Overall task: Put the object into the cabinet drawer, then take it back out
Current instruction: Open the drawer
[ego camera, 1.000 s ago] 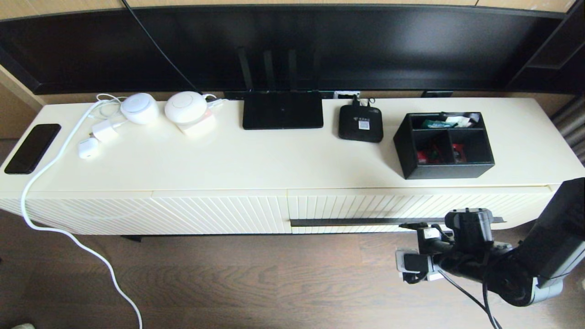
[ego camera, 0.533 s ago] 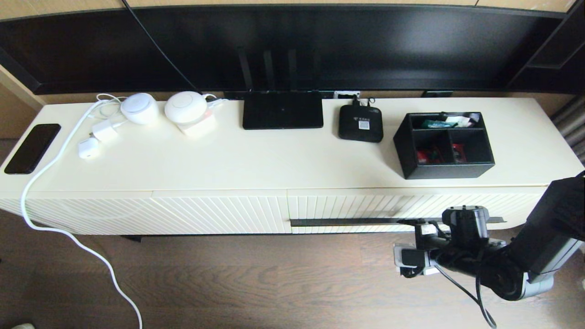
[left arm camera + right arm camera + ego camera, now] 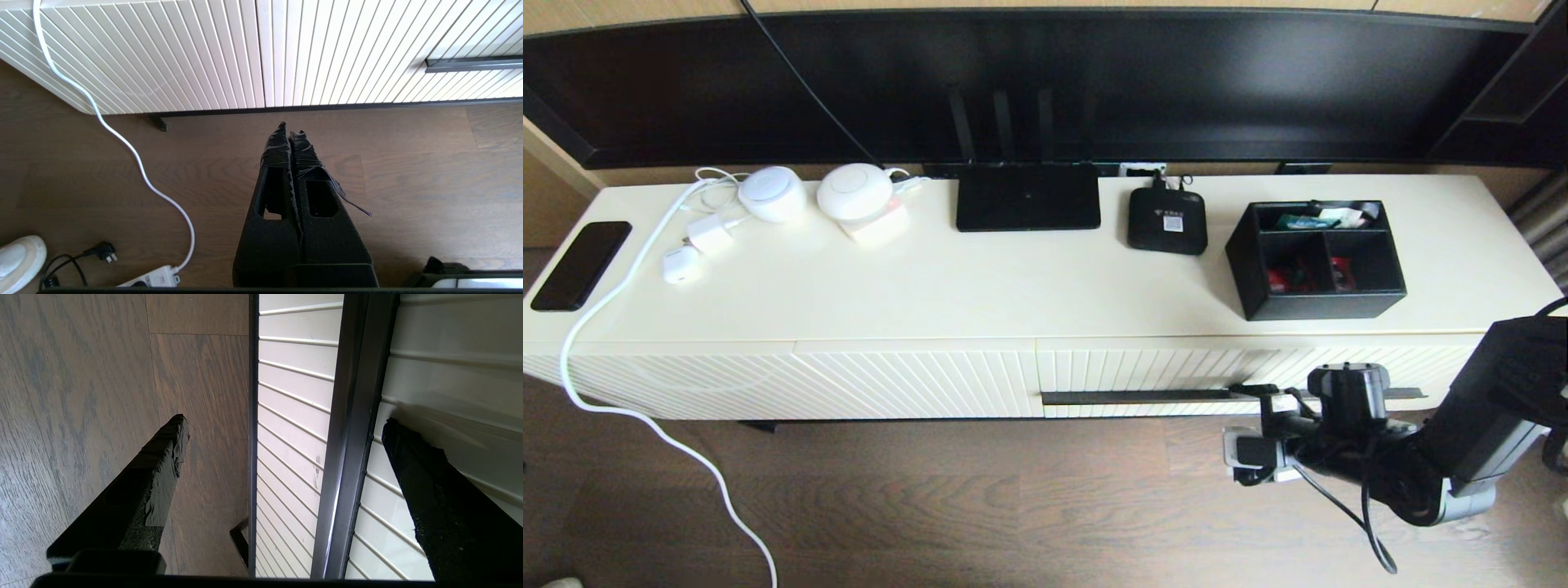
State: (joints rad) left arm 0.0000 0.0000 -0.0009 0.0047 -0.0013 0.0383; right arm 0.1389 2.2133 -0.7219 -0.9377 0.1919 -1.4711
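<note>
two grippers are mine: from the head view my right gripper (image 3: 1258, 394) sits at about the middle of the dark handle bar (image 3: 1135, 397) on the closed cabinet drawer (image 3: 1176, 367), while the black organiser box (image 3: 1316, 260) rests on the cabinet top (image 3: 980, 278) above it, right of the small black device (image 3: 1167, 220) and the router (image 3: 1027, 197). from the left wrist view my left gripper (image 3: 291, 132) hangs over the wooden floor (image 3: 408, 171) with its fingers pressed together on nothing, near a white cable (image 3: 135, 155). from the right wrist view my fingers (image 3: 163, 457) are spread wide with the handle bar (image 3: 351, 437) between them, neither visibly touching it.
</note>
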